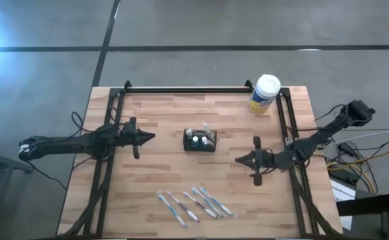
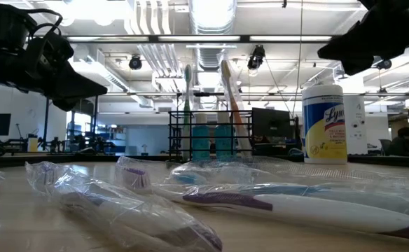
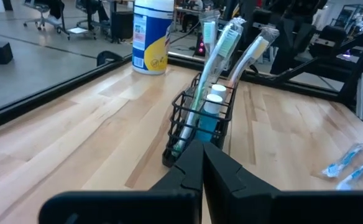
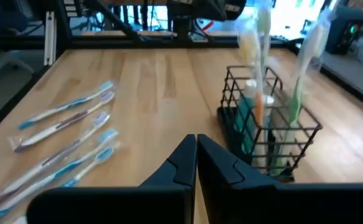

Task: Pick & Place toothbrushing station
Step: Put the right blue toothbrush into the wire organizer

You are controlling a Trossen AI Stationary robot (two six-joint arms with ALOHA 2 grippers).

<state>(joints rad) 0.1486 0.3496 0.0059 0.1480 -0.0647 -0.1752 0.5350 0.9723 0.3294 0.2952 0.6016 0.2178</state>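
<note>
A small black wire-mesh basket (image 1: 200,141) stands upright on its base at the table's middle. It holds two white-capped bottles of blue liquid and three wrapped toothbrushes (image 3: 222,46) that stand up out of it. Several more wrapped toothbrushes (image 1: 194,204) lie flat on the table near its near edge. My left gripper (image 1: 151,137) is shut and empty, left of the basket. My right gripper (image 1: 239,160) is shut and empty, right of the basket and a little nearer the near edge.
A white-lidded, yellow-labelled canister (image 1: 264,94) stands at the table's far right. Black metal rails (image 1: 188,90) run along the far edge and both sides of the table. Bare wood lies between each gripper and the basket.
</note>
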